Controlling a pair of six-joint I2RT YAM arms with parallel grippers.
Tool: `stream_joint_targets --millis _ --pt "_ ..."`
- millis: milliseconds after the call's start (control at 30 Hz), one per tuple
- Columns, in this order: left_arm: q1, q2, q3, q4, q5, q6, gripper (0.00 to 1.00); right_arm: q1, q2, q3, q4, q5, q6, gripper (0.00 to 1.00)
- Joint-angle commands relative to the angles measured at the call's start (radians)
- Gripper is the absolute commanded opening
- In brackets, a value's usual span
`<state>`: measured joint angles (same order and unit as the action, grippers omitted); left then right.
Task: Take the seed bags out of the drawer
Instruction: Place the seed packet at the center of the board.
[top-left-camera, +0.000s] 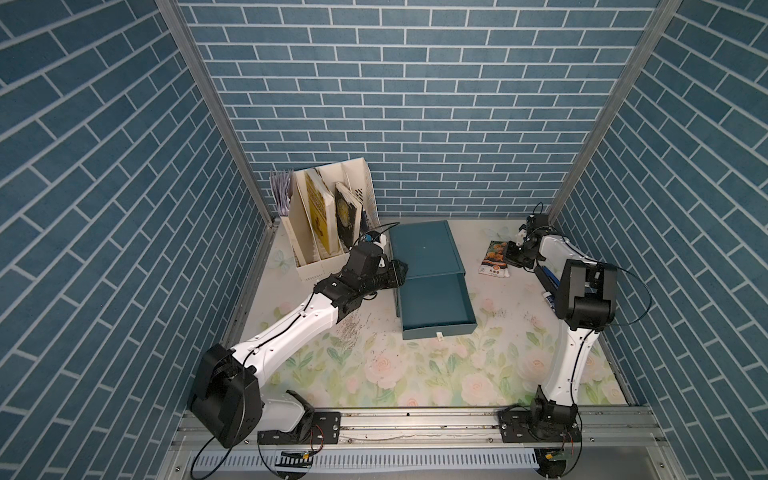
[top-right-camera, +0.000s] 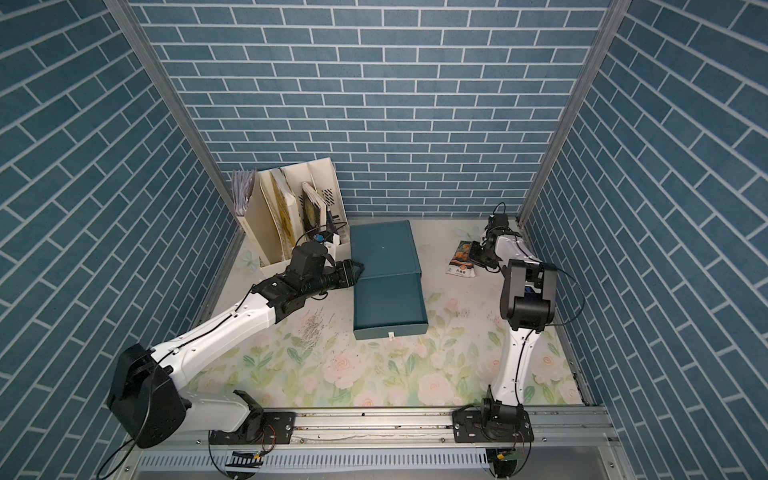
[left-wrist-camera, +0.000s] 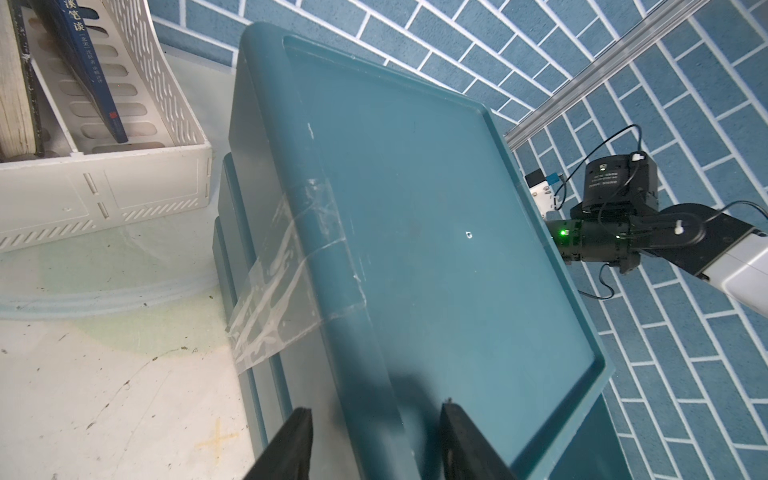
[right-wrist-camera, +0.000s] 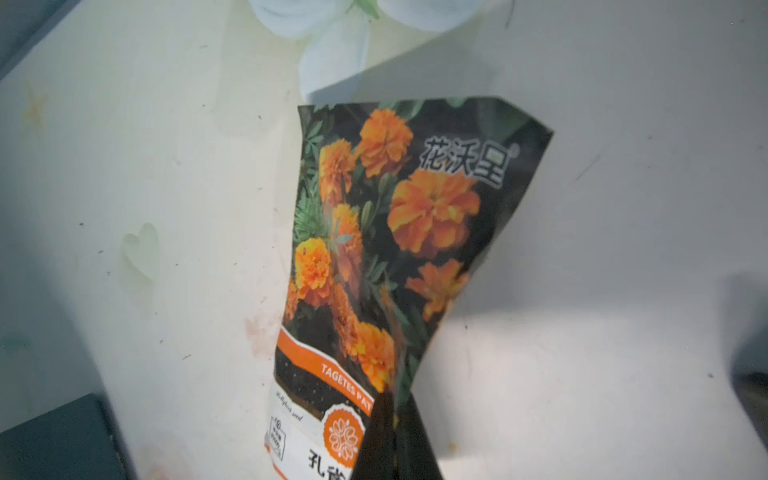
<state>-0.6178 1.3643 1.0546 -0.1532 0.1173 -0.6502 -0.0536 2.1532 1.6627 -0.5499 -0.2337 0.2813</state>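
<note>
The cabinet (top-left-camera: 424, 249) is clamped at its left edge by the left gripper (top-left-camera: 398, 272), and its drawer (top-left-camera: 436, 305) is pulled out, seemingly empty. The marigold bag (top-left-camera: 494, 259) is seen right of the cabinet, low on the mat (top-left-camera: 415, 374), one edge pinched in the closed right gripper (right-wrist-camera: 395, 401). It is judged light, glossy and floppy (a bend is seen in the wrist view), so a seam is best gripped.

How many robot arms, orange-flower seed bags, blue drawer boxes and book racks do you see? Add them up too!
robot arms: 2, left arm and right arm
orange-flower seed bag: 1
drawer box: 1
book rack: 1
total: 5
</note>
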Motion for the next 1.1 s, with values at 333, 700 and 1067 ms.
stream_joint_targets --millis 333,700,1067 --pt "0.003 0.006 -0.001 -0.084 0.004 0.031 0.53 -0.005 -0.023 0.011 -0.031 0.091 -0.027 0.51" --pt "0.01 0.018 0.0 -0.091 0.008 0.037 0.53 -0.003 -0.209 -0.053 -0.029 0.023 -0.015 0.75" --pt "0.019 0.031 0.024 -0.109 0.011 0.047 0.53 0.023 -0.412 -0.085 -0.093 -0.075 -0.008 0.98"
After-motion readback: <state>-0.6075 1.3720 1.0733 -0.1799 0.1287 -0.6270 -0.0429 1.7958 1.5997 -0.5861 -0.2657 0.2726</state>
